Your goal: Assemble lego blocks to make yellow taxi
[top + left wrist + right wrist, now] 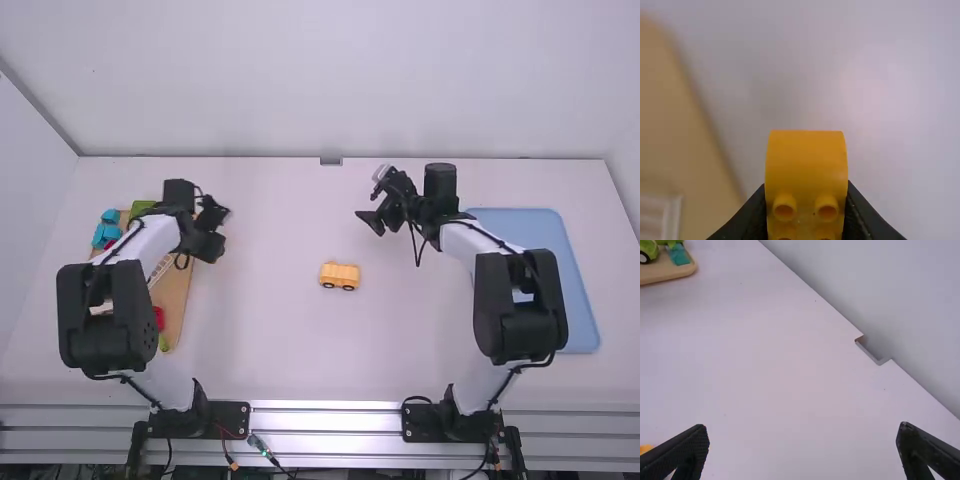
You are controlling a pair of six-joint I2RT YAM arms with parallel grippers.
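White table (270, 340), wooden board (178, 290) at nine o'clock, partly blocked by the left arm; blue tray (575, 290) at three. Centre stage, the wheeled yellow block (340, 274)! Left gripper (214, 229), ten o'clock, clamps a yellow brick (806, 160) (studs showing); right gripper (375, 200), one o'clock, fingers spread.

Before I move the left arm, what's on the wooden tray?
Far end: blue blocks and a green piece. Midway: a white ladder-like piece. Near end: a red piece. The left arm covers much of the wooden tray; can't tell what's under it.
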